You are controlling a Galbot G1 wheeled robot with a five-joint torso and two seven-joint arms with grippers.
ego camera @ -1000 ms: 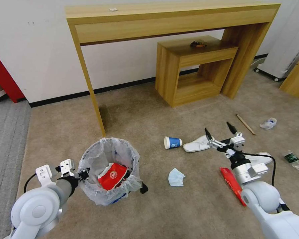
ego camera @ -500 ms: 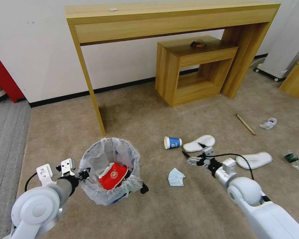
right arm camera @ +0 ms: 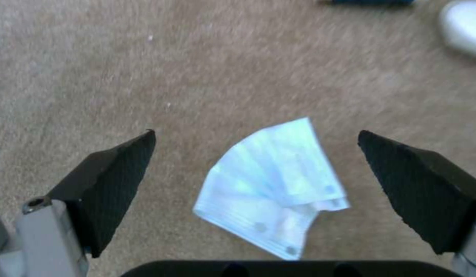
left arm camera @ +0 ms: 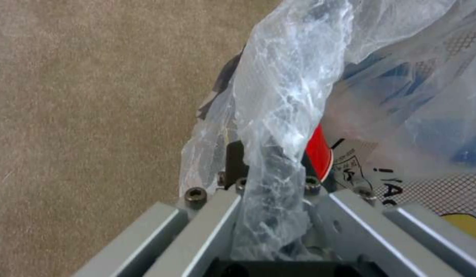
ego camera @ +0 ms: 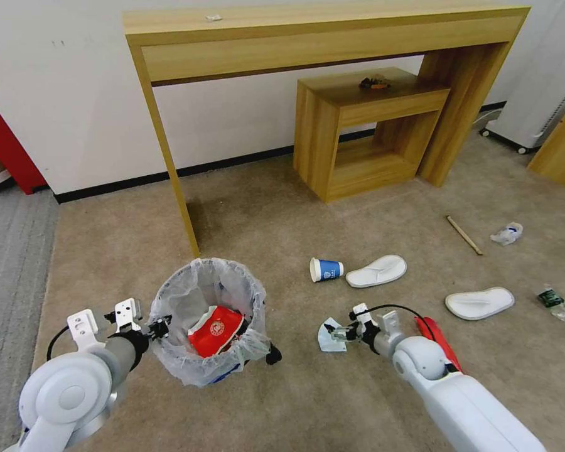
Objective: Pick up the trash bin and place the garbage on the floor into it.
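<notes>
Head view counts the litter on the beige carpet (ego camera: 282, 207): one pale blue face mask (ego camera: 330, 334), one blue paper cup (ego camera: 326, 269) lying on its side, two white slippers (ego camera: 376, 270) and (ego camera: 479, 302), one red wrapper (ego camera: 439, 334), one wooden stick (ego camera: 464, 235), one crumpled clear wrapper (ego camera: 507, 233) and one small plastic bottle (ego camera: 560, 306). One trash bin (ego camera: 204, 314) with its crinkly white bag folded over the rim sits at about 7 o'clock in the picture, with red paper inside it. Open carpet runs between the bin and the mask, and more lies ahead up to the tall wooden console table (ego camera: 320, 37) and the low wooden shelf (ego camera: 364, 125) at 12 to 1 o'clock. The cup and the nearer slipper lie just beyond the mask; the rest is spread well apart toward 3 o'clock, while grey striped carpet borders the floor at 9 o'clock.

Left gripper (ego camera: 159, 328) is clamped on the bin's rim at its 9 o'clock side; in the left wrist view the bag's plastic (left arm camera: 279, 127) is bunched between the closed jaws. Right gripper (right arm camera: 256, 181) hovers just above the mask with its black fingertips (right arm camera: 114, 173) spread wide, one on each side of it, touching nothing.
</notes>
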